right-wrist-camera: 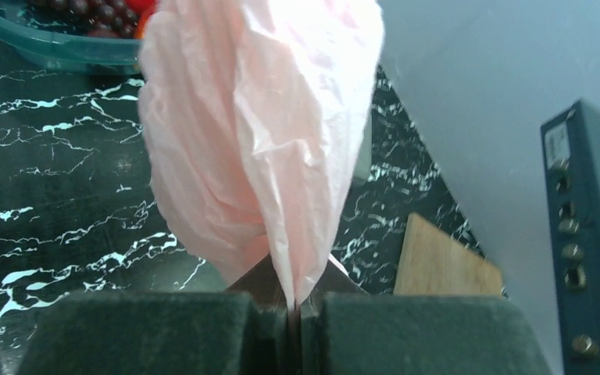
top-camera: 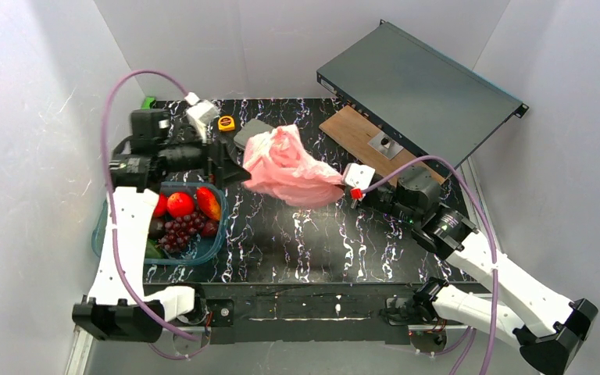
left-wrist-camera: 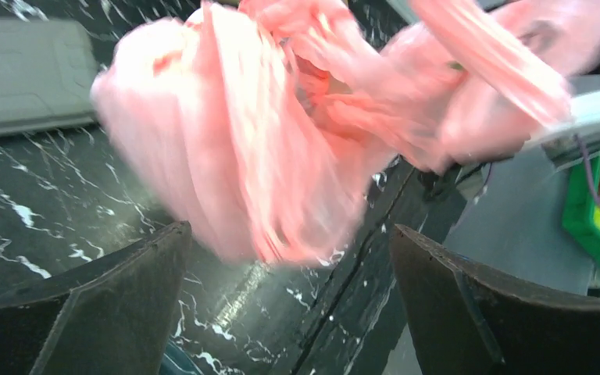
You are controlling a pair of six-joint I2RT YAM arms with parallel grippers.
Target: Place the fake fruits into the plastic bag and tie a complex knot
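Note:
The pink plastic bag [top-camera: 289, 168] hangs crumpled above the middle of the table. My right gripper [top-camera: 342, 184] is shut on its right edge; the right wrist view shows the film [right-wrist-camera: 266, 148] pinched between the closed jaws. My left gripper [top-camera: 238, 168] is open at the bag's left side; in the left wrist view the blurred bag [left-wrist-camera: 281, 133] hangs ahead of the spread fingers [left-wrist-camera: 125, 305], not between them. The fake fruits [top-camera: 183, 215], red ones and a purple grape bunch, lie in the teal tub [top-camera: 207, 248] at the left. No knot shows.
A dark rack unit [top-camera: 422, 86] leans at the back right over a wooden board [top-camera: 355, 129]. A grey flat pad [top-camera: 250, 133] and a yellow tape measure [top-camera: 226, 123] lie behind the bag. White walls enclose the table.

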